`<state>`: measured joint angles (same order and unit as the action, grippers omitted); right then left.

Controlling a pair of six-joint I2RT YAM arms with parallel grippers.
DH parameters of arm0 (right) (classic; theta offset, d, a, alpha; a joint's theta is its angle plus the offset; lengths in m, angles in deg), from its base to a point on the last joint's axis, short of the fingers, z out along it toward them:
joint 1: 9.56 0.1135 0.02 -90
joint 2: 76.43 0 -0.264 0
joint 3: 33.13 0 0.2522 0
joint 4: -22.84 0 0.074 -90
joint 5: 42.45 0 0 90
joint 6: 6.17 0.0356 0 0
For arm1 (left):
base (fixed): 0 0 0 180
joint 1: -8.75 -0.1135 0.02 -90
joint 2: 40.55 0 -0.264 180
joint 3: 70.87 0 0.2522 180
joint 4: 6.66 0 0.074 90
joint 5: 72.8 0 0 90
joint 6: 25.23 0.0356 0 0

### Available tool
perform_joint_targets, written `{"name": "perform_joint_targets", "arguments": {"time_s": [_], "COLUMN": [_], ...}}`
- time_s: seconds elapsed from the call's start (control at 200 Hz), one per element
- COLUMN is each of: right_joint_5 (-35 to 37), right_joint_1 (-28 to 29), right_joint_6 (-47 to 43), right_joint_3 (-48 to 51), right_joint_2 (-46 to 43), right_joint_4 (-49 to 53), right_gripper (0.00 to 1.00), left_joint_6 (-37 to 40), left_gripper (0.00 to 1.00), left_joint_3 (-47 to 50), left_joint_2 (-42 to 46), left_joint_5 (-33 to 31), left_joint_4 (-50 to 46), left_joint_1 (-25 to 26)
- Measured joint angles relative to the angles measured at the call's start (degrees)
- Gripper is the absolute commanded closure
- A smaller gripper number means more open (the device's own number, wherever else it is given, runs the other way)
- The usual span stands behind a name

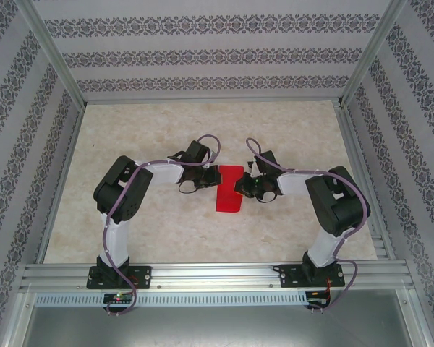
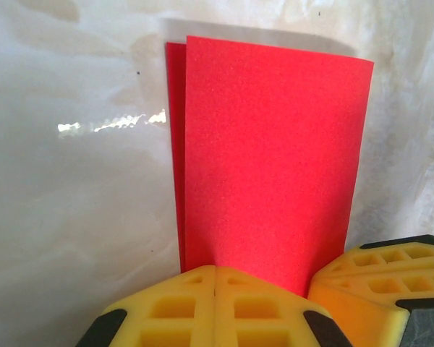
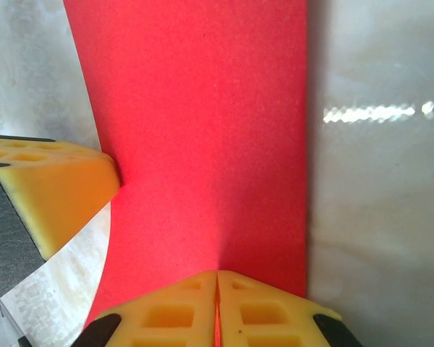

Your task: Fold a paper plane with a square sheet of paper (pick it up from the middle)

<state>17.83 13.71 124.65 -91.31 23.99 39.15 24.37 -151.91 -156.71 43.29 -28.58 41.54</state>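
The square sheet of paper [image 1: 228, 189] is bright red and lies folded double as an upright rectangle at the table's middle; a paper plane is out of view. In the left wrist view the sheet [image 2: 271, 159] shows two layers, the lower one peeking out on the left. My left gripper [image 1: 202, 176] is shut at the sheet's upper left edge, its yellow tips [image 2: 215, 278] meeting where the paper dimples. My right gripper [image 1: 244, 184] is open a crack at the opposite edge [image 3: 217, 278], with red showing in the seam. Each wrist view catches the other gripper's finger [image 2: 380, 282] [image 3: 54, 191].
The table [image 1: 166, 130] is pale and marbled. Aluminium rails [image 1: 217, 275] run along its near edge, and posts rise at the corners. Patterned walls [image 1: 202, 50] close in the back and both sides. Both arms bend inward over the table's middle.
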Motion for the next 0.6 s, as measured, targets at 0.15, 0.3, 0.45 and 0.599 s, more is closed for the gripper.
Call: {"name": "perform_joint_targets", "arguments": {"time_s": [0.15, 0.3, 0.45, 0.599], "right_joint_5": [0.04, 0.02, -0.48, -0.83], "right_joint_1": [0.00, 1.27, 4.20, 4.83], "right_joint_6": [-0.39, -0.37, -0.35, -0.13], "right_joint_3": [0.44, -0.20, -1.31, 0.26], "right_joint_2": [-0.98, -2.19, -2.12, -2.10], "right_joint_4": [1.05, 2.78, 2.56, 2.01], "right_gripper": [0.90, 0.90, 0.90, 0.90], "left_joint_6": [0.00, 0.00, 0.00, 0.00], "left_gripper": [1.00, 1.00, 1.00, 1.00], "left_joint_3": [0.17, 0.26, 0.26, 0.26], "left_joint_2": [0.00, 0.00, 0.00, 0.00], "left_joint_5": [0.02, 0.02, 0.02, 0.02], "left_joint_4": [0.35, 0.44, 0.44, 0.46], "left_joint_1": [0.00, 0.00, 0.02, 0.00]}}
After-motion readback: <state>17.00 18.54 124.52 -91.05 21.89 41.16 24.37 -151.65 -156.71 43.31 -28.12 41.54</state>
